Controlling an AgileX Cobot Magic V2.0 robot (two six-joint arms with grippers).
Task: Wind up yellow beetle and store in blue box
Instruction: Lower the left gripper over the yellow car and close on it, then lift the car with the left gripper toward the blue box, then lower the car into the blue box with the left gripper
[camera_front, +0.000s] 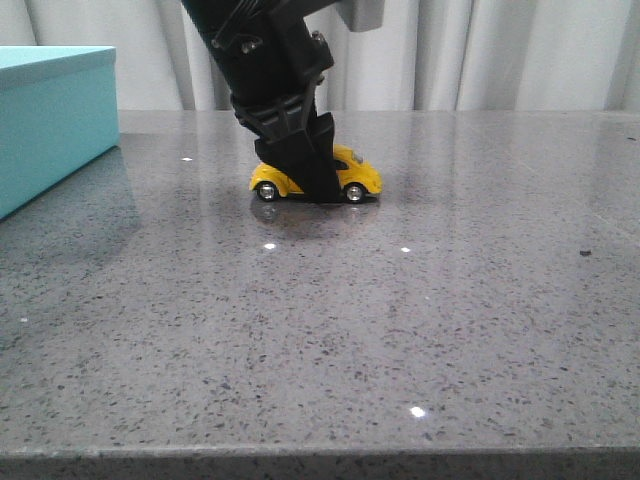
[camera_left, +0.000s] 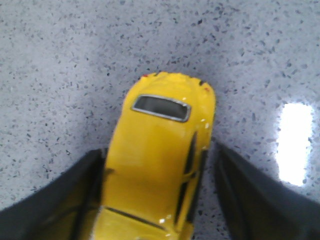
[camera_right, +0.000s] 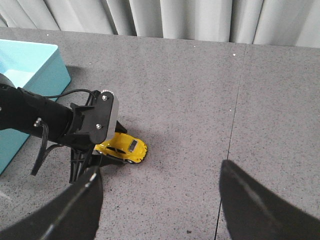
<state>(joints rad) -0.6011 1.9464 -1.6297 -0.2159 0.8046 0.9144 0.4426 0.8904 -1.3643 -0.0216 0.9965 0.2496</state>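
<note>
In the front view we see the left tool come down on the yellow beetle, which stands on its wheels on the table, in the middle between left and right and toward the far edge. One dark finger covers the middle of the car, so we judge that the tool straddles it to grip the body for winding. The blue box stands at the far left corner, well apart from the car, and waits for the storing step. In the left wrist view the yellow beetle lies between the two fingers; one finger seems to touch its side, while the other leaves a narrow gap, so we judge the tool not yet clenched on it. In the right wrist view the right tool hangs released, holding nothing, high above the table, probably kept away to leave room for the left arm.
</note>
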